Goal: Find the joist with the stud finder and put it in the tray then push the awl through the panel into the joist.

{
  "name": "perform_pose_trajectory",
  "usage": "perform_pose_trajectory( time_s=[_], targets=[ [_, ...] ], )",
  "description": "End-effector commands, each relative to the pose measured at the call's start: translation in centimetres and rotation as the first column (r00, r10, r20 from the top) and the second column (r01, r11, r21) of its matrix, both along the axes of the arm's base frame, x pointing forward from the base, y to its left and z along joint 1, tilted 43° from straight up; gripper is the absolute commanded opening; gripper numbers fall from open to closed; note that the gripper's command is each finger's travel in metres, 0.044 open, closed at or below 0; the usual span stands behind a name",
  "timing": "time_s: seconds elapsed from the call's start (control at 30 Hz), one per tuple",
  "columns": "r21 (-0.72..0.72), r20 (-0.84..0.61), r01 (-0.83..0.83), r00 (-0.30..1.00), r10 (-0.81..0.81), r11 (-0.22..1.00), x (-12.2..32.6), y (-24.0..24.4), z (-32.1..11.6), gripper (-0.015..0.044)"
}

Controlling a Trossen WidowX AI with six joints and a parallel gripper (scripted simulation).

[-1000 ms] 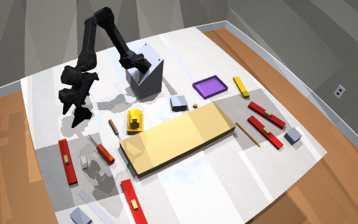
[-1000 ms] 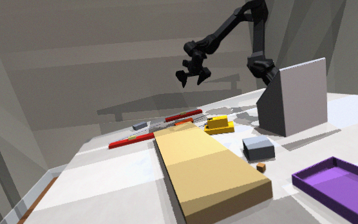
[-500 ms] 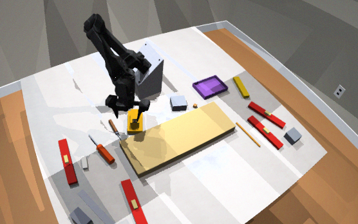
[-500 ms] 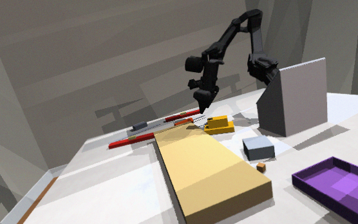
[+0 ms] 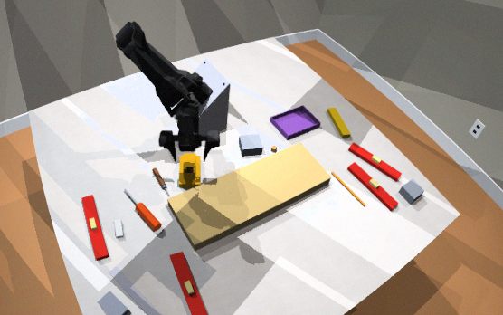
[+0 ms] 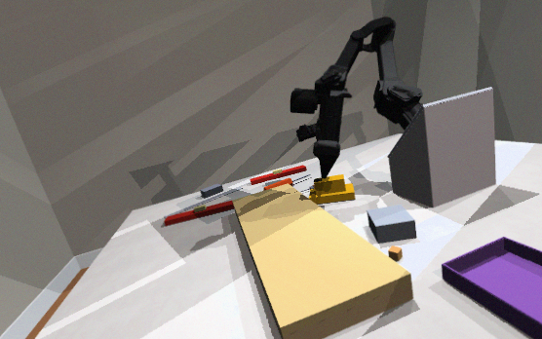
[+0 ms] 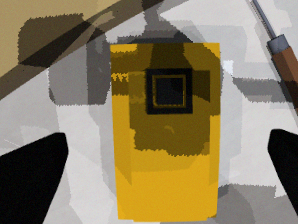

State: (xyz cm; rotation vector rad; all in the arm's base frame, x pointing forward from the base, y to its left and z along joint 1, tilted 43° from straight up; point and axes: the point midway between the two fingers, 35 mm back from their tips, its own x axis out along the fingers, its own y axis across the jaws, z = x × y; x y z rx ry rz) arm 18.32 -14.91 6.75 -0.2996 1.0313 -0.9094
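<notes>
The yellow stud finder (image 5: 190, 181) (image 6: 336, 195) (image 7: 165, 185) stands on the table beside the panel's near-arm edge, with a dark square on its top. My gripper (image 5: 190, 160) (image 6: 325, 177) (image 7: 169, 141) is open and empty, pointing down over the stud finder, one finger out to each side of it. The tan floor panel (image 5: 262, 181) (image 6: 312, 263) (image 7: 60, 10) lies flat; the joist is hidden. The awl (image 5: 158, 176) (image 7: 287, 65), brown-handled with a thin shaft, lies beside the stud finder. The purple tray (image 5: 295, 123) (image 6: 517, 278) is empty.
An orange screwdriver (image 5: 148, 216) lies beyond the awl. A grey block (image 5: 251, 144) (image 6: 392, 224) and small orange cube (image 5: 274, 148) (image 6: 395, 253) sit between panel and tray. Red bars, a yellow bar (image 5: 338, 122) and a thin orange stick (image 5: 348, 188) lie farther out.
</notes>
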Motion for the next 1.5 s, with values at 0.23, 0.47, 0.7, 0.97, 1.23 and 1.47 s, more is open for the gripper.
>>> perform_pose_trajectory(
  time_s=[0.23,0.47,0.7,0.97,1.23,1.47],
  targets=[
    [0.003,-0.006,-0.001,1.0,0.001,1.0,0.0,-0.7,-0.6,0.044],
    [0.005,-0.006,0.0,1.0,0.0,1.0,0.1,-1.4,-1.5,0.044],
    [0.005,-0.006,-0.001,1.0,0.001,1.0,0.0,-2.2,-2.3,0.044],
    [0.002,-0.006,-0.001,1.0,0.001,1.0,-0.2,-3.1,-3.1,0.044],
    [-0.001,-0.006,-0.002,1.0,0.002,1.0,-0.3,-3.6,-3.6,0.0388],
    [-0.001,-0.006,-0.002,1.0,0.002,1.0,-0.3,-3.6,-3.6,0.0302]
  ],
)
